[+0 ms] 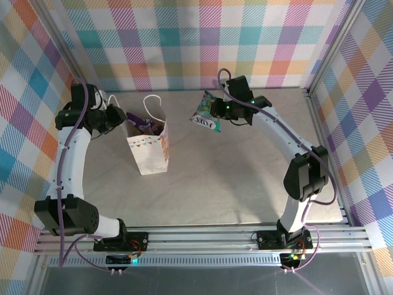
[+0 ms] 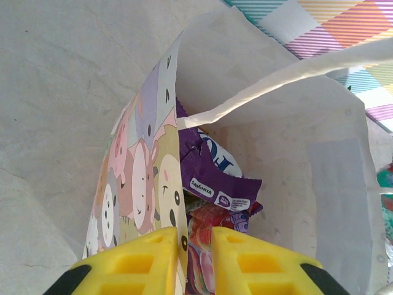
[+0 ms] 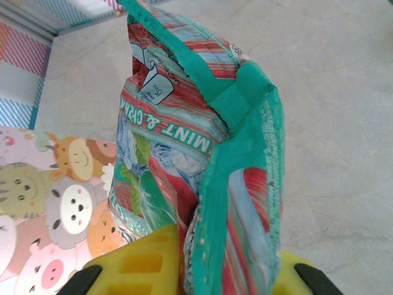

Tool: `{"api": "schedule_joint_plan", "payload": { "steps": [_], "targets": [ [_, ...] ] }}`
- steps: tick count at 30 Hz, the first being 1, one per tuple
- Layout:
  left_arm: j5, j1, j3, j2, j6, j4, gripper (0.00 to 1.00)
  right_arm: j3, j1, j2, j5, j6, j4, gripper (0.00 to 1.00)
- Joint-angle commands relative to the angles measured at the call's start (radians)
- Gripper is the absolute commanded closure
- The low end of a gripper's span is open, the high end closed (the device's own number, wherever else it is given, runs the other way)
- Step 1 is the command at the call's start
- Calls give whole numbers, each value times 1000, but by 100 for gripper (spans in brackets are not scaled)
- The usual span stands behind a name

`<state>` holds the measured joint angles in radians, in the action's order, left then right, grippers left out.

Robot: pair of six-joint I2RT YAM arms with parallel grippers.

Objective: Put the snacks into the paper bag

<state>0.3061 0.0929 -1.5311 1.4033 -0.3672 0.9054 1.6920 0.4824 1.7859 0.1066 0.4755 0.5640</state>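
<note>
The paper bag (image 1: 149, 153) stands upright left of centre, white with pastel animal print (image 2: 141, 184). My left gripper (image 1: 124, 121) is at its left rim. In the left wrist view that gripper (image 2: 195, 232) straddles the bag's wall, one yellow finger outside and one inside, with a narrow gap still between them. Inside lie a purple snack packet (image 2: 215, 178) and a pink-orange one (image 2: 212, 221) beneath it. My right gripper (image 1: 216, 110) hangs right of the bag, shut on a teal mint packet (image 1: 204, 115). The right wrist view shows that packet (image 3: 202, 135) pinched between the fingers (image 3: 227, 246), above the table with the bag (image 3: 55, 203) at lower left.
Checkered walls (image 1: 202, 43) close off the back and both sides. An aluminium rail (image 1: 215, 236) runs along the near edge with both arm bases on it. The right arm's elbow (image 1: 307, 175) stands over the right part of the grey table (image 1: 233, 184).
</note>
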Motion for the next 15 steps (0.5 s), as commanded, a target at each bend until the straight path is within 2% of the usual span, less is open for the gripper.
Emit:
{"api": "schedule_joint_plan", "payload": {
  "steps": [1,15],
  "targets": [
    [23,-4,21,-32,-7,-16,79,0,21,-81,-25,-43,-24,83],
    [57,-4,59,-47,-6,-45,84,39,85,-187,-48,-96,-36,83]
  ]
}}
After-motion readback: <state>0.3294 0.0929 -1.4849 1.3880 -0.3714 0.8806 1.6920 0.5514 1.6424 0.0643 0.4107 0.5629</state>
